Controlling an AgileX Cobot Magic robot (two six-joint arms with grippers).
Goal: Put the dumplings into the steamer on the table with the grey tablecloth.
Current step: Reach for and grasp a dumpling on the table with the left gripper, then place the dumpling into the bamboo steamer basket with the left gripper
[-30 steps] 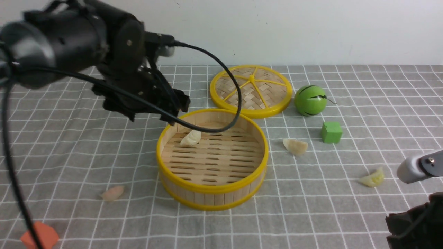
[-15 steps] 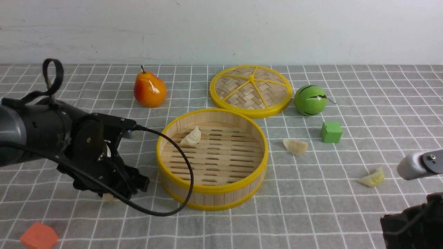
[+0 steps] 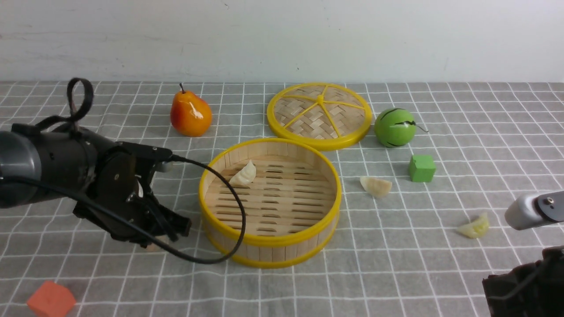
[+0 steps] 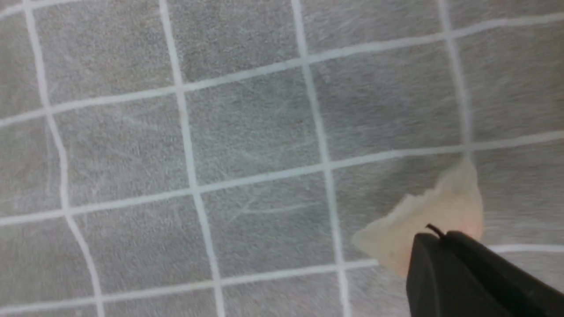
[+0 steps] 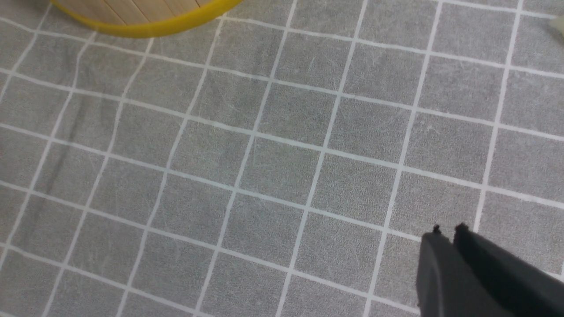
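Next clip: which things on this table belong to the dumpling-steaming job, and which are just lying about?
Job: steamer; woven lid; dumpling inside it; pinkish dumpling at the left pincer; cream dumpling; yellow-green dumpling.
Lying about: pear; green ball; green cube; orange cube.

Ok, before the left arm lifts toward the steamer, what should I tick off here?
1. Left gripper shut on pink dumpling: ok.
2. Grip firm enough to lift: cannot tell; only the dumpling's edge is pinched.
3. Steamer has room: ok; one cream dumpling inside.
4. Lid off the steamer: ok; it lies behind.
5. Left arm's cable clear of the steamer: cannot tell; it loops across the near-left wall in the front view.
6. Right gripper out of the path: ok; shut, over the tablecloth at the right.
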